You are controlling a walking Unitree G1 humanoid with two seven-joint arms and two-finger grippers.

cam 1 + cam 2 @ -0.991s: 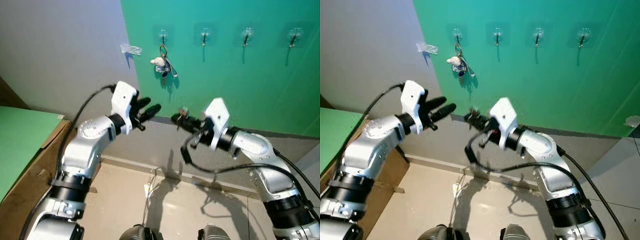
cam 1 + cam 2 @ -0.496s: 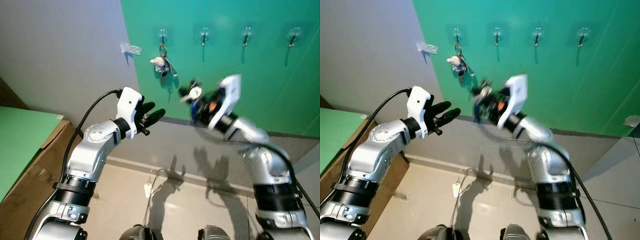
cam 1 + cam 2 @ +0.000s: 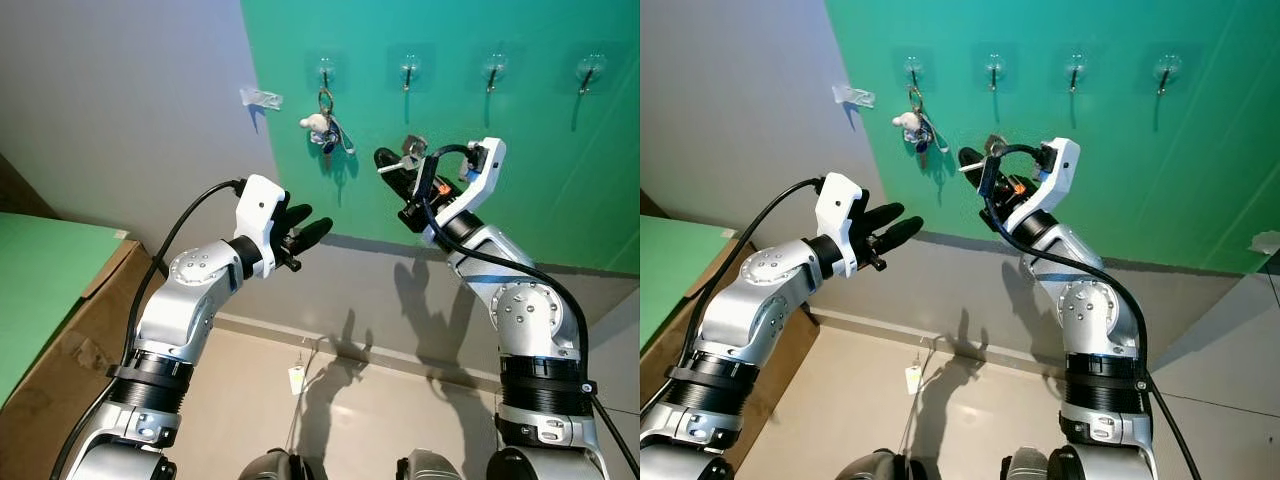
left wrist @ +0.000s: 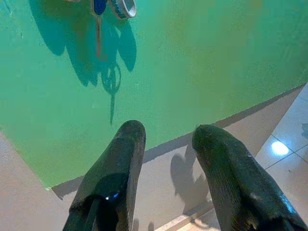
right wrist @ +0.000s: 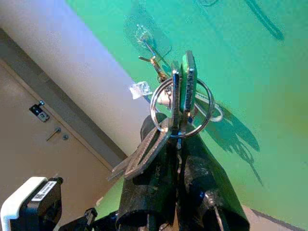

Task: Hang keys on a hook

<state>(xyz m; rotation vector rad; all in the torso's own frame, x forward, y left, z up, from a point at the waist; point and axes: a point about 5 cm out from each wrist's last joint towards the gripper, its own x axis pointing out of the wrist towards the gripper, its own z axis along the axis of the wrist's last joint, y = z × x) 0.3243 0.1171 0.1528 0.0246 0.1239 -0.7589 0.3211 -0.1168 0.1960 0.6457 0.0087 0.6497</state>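
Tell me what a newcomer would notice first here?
The right gripper, raised toward the green wall, is clamped on a ring of keys just below the second hook. Another key bunch already hangs on the leftmost hook, while the left gripper hovers open.

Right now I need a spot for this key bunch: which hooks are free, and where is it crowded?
Three hooks are bare: the second, third and fourth. The first hook already carries a key bunch. The right gripper, shut on the keys, hangs below the second hook.
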